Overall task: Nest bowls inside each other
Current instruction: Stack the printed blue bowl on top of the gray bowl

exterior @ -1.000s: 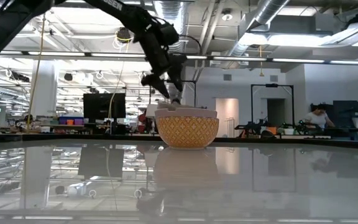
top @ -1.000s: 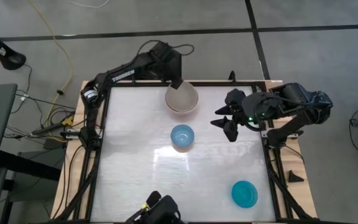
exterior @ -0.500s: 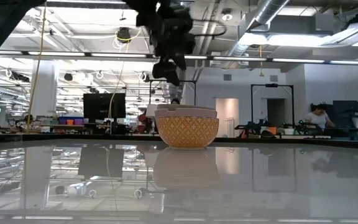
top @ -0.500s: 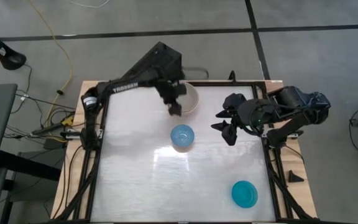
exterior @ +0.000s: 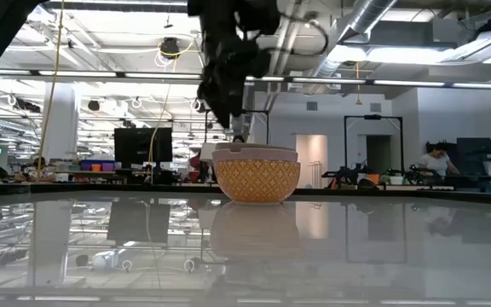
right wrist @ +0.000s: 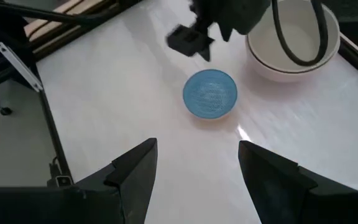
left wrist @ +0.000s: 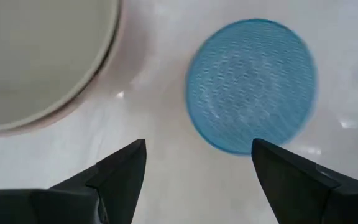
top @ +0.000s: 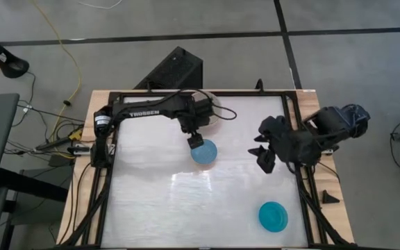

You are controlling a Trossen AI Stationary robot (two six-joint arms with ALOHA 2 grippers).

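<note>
A light blue bowl [top: 204, 152] stands upright mid-table. My left gripper [top: 195, 141] hangs open just above its far-left rim; in the left wrist view the light blue bowl [left wrist: 250, 93] lies ahead of my left gripper [left wrist: 194, 155], nearer one finger. A stack of larger cream and pink bowls [top: 212, 110] sits at the far edge, partly hidden by the left arm; the low view shows the stack [exterior: 257, 175] with my left gripper [exterior: 224, 85] above it. A teal bowl [top: 273, 217] sits near right. My right gripper [top: 266, 156] hovers open at the right side, high above the table.
A black frame [top: 186, 92] rims the table, and the right arm's base stands at its right side [top: 311, 149]. Bare white tabletop [top: 158, 201] spreads over the near left. A person [exterior: 437, 160] sits far back in the room.
My left gripper has swung from the bowl stack at the far edge toward the near edge, rolling and tipping more downward as it went, and now hangs over the light blue bowl, still open. My right gripper has drifted slightly toward the near edge. No bowl has moved.
</note>
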